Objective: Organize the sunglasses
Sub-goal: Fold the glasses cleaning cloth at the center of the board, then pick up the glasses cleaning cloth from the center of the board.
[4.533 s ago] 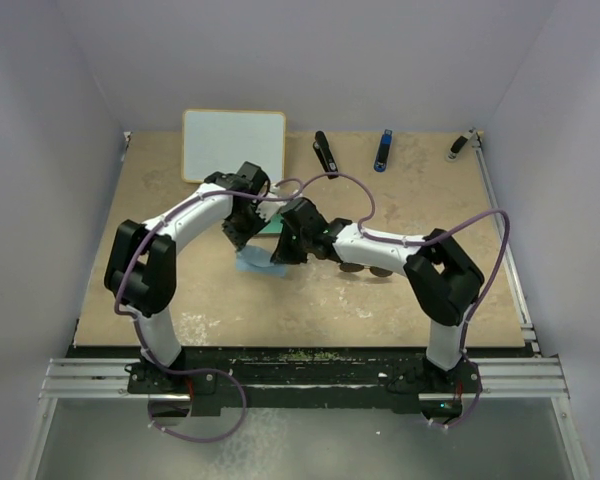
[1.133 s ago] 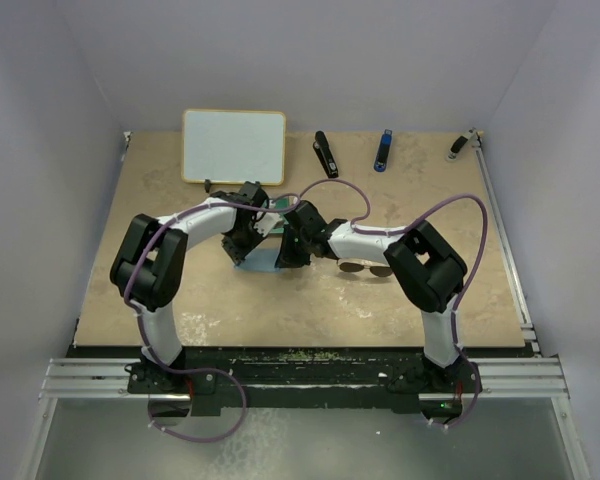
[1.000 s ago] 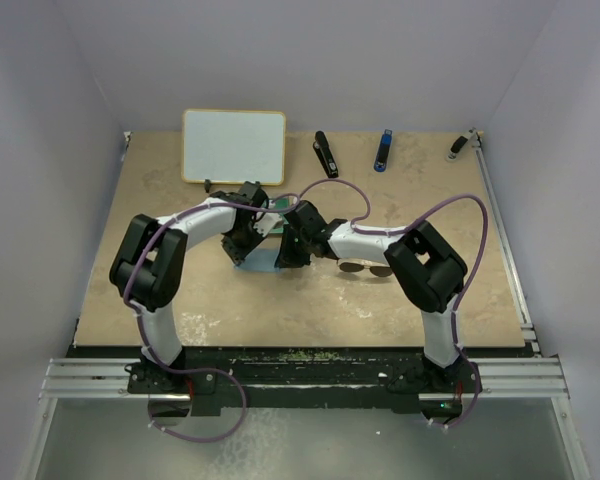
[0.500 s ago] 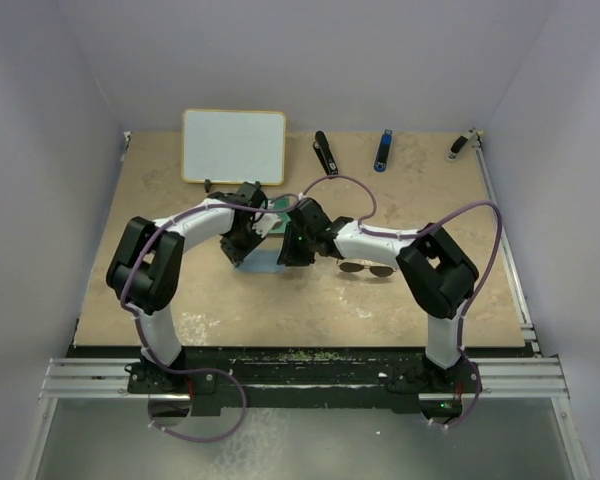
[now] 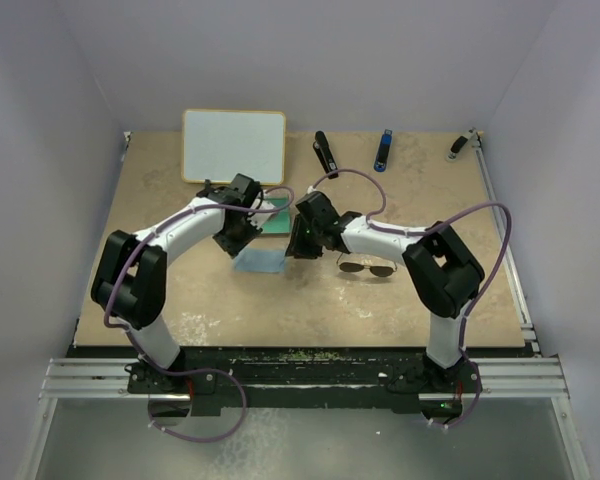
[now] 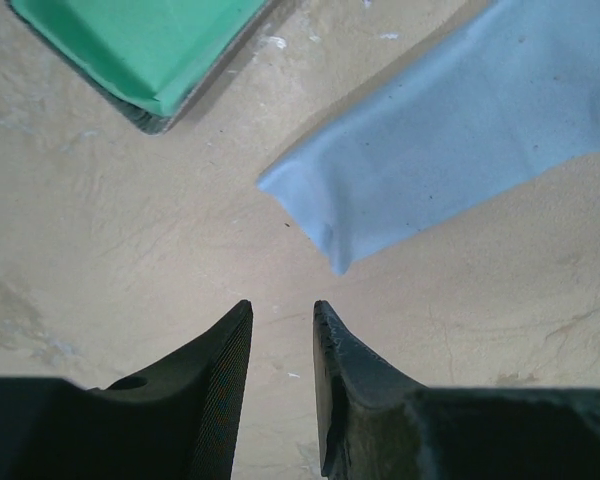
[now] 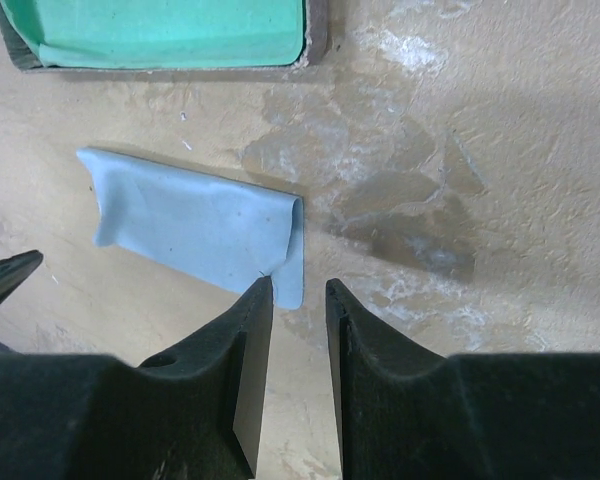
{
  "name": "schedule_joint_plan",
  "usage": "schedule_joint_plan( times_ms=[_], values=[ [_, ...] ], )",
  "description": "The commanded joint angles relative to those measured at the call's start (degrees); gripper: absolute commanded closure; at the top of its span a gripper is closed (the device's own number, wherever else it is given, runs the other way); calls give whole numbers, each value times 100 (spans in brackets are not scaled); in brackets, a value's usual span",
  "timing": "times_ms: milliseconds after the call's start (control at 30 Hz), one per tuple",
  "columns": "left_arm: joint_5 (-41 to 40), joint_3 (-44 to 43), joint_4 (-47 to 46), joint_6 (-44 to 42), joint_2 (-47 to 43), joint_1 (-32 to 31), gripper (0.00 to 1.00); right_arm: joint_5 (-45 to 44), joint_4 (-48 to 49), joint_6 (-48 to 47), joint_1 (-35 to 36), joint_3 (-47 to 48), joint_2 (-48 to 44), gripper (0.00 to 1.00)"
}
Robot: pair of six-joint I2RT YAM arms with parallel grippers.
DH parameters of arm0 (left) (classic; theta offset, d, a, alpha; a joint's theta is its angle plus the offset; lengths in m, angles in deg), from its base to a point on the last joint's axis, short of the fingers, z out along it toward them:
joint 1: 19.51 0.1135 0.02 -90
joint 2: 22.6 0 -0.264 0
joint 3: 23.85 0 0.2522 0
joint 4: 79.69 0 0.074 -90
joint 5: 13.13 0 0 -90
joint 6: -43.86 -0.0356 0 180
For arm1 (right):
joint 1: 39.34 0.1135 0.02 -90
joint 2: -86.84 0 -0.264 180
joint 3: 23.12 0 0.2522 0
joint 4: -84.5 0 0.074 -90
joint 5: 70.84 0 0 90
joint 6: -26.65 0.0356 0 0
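Note:
The sunglasses (image 5: 368, 266) lie on the table just right of my right arm's wrist; neither wrist view shows them. A folded light-blue cloth (image 5: 260, 261) (image 6: 460, 130) (image 7: 195, 225) lies flat between the two grippers. Behind it sits the open case (image 5: 273, 215) (image 6: 150, 45) (image 7: 170, 30) with its green lining up. My left gripper (image 5: 230, 240) (image 6: 280, 312) hangs open just off the cloth's left corner, holding nothing. My right gripper (image 5: 301, 247) (image 7: 298, 288) is open above the cloth's right end, also holding nothing.
A whiteboard (image 5: 234, 146) lies at the back left. Along the back edge are a black stapler-like object (image 5: 324, 154), a blue object (image 5: 383, 150) and a small dark one (image 5: 460, 146). Purple cables loop over both arms.
Both grippers have opened, let go of the cloth and drawn back from it. The cloth now lies folded on the table. The left arm has swung out to the left.

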Motion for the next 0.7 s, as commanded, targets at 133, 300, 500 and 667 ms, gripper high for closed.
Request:
schedule_joint_plan(
  times_ms=[133,300,500,667],
  values=[
    [-46,-554,-131,130,56,43,65,312,201,-178,-8,185,167,73],
    [201,-569,-183,136,428,38,65,269,265,-167,-6,142,194,74],
    [425,-497,-260,145,656,38,65,437,424,-122,-6,138,302,74],
    [468,-449,-293,142,756,44,65,581,499,-104,3,176,375,74]
  ],
)
